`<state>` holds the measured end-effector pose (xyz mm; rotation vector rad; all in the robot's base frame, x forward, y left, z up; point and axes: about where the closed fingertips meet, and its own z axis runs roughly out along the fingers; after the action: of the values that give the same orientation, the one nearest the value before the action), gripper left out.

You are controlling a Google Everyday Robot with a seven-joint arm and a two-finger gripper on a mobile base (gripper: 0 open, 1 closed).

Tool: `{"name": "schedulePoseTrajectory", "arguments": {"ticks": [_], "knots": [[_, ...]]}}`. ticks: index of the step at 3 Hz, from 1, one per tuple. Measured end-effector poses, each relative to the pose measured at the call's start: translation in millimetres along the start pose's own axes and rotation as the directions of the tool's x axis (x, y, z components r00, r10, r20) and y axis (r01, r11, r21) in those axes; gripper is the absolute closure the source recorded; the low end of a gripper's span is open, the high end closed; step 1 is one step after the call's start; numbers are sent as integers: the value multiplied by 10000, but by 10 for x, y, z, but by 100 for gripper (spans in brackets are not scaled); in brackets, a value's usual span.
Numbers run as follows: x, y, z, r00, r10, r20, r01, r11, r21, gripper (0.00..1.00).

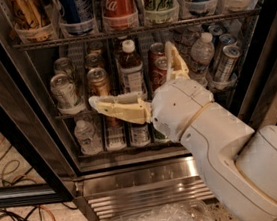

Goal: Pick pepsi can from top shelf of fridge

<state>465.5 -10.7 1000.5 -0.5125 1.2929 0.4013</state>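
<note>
Above and left of the splayed pincer (133, 76), the pepsi can (76, 4).

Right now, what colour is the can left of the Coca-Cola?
Dark blue pepsi can, camera view; gripper hangs open one shelf lower.

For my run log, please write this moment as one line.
gripper: open, empty, below top shelf | pepsi can: upright on that shelf, untouched | pick: not yet done
</note>
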Motion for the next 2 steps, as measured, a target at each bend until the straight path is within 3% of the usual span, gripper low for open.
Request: {"name": "schedulePoseTrajectory", "arguments": {"ticks": [1, 2], "knots": [[-52, 94, 153, 9979, 651, 25, -651, 9973, 324, 0], [-79, 264, 355, 9991, 386, 147, -391, 9985, 385, 0]]}}
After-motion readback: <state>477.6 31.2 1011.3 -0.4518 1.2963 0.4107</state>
